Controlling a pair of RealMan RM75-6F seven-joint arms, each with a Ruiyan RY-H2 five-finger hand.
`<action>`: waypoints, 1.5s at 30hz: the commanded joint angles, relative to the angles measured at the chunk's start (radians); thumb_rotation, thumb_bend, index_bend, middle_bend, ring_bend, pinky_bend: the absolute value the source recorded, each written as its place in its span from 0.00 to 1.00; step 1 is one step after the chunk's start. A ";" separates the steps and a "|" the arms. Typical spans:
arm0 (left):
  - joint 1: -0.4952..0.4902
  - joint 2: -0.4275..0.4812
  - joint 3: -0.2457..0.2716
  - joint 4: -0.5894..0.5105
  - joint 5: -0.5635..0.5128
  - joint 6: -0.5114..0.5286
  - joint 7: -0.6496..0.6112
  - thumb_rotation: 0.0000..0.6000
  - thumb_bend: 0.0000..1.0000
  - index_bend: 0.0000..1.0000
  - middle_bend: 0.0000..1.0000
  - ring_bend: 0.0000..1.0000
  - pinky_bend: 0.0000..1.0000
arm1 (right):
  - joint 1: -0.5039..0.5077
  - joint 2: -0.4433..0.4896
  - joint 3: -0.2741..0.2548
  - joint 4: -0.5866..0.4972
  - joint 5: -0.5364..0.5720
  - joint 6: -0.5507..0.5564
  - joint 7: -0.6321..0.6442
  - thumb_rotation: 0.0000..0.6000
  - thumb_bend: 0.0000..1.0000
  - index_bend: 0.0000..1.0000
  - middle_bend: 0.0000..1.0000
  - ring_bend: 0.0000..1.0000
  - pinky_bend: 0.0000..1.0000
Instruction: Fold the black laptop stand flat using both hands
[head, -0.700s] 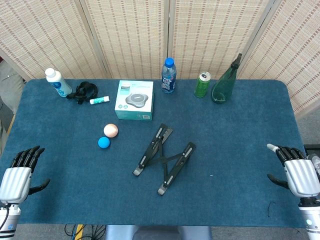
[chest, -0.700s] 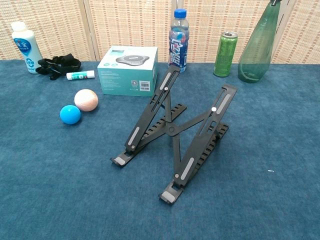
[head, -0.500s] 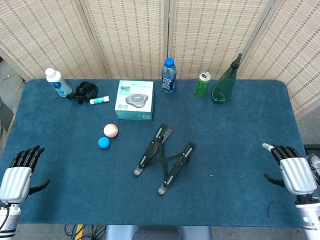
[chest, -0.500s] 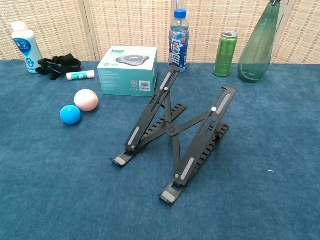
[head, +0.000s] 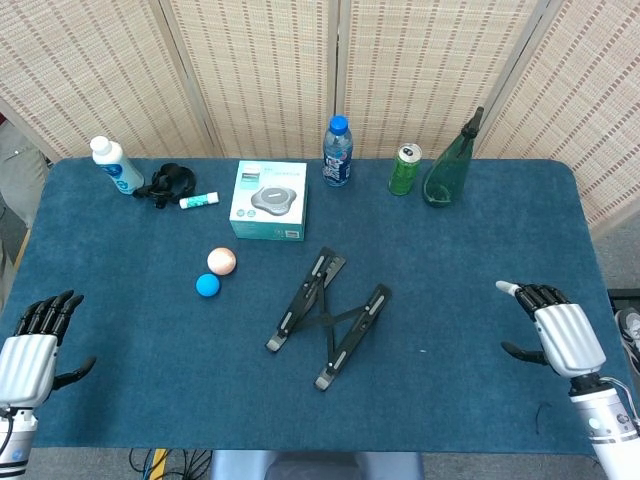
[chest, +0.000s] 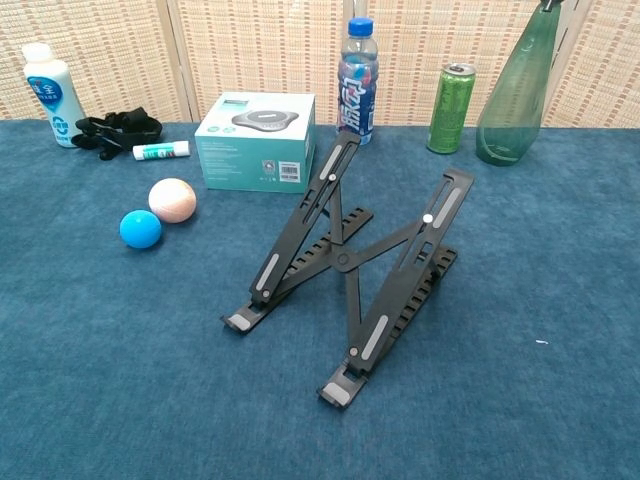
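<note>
The black laptop stand (head: 328, 316) stands raised and spread in an X shape at the middle of the blue table; in the chest view the stand (chest: 350, 262) has its two arms tilted up toward the back. My left hand (head: 35, 347) hovers at the table's front left corner, fingers apart, holding nothing. My right hand (head: 553, 330) is at the front right, fingers apart and empty, well to the right of the stand. Neither hand shows in the chest view.
Left of the stand lie a peach ball (head: 221, 261) and a blue ball (head: 207, 285). Along the back stand a teal box (head: 268, 200), a water bottle (head: 337, 152), a green can (head: 405, 169), a green glass bottle (head: 450, 167), a white bottle (head: 115, 166) and a black strap (head: 168, 181).
My right hand has moved left and slightly forward over the table toward the stand. My left hand has stayed in place. The stand has not moved.
</note>
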 joint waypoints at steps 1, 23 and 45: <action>-0.002 0.000 0.000 0.000 0.002 -0.002 -0.001 1.00 0.15 0.10 0.07 0.09 0.07 | 0.052 0.004 -0.001 -0.030 -0.010 -0.073 0.140 1.00 0.03 0.19 0.28 0.24 0.26; -0.001 0.006 0.005 -0.016 0.004 -0.004 0.006 1.00 0.15 0.10 0.07 0.09 0.07 | 0.301 -0.084 0.002 -0.020 -0.031 -0.330 1.143 1.00 0.00 0.00 0.01 0.00 0.00; -0.007 0.008 0.013 -0.025 0.008 -0.020 0.006 1.00 0.15 0.10 0.07 0.09 0.07 | 0.406 -0.282 0.015 0.145 0.027 -0.442 1.440 1.00 0.00 0.00 0.04 0.00 0.00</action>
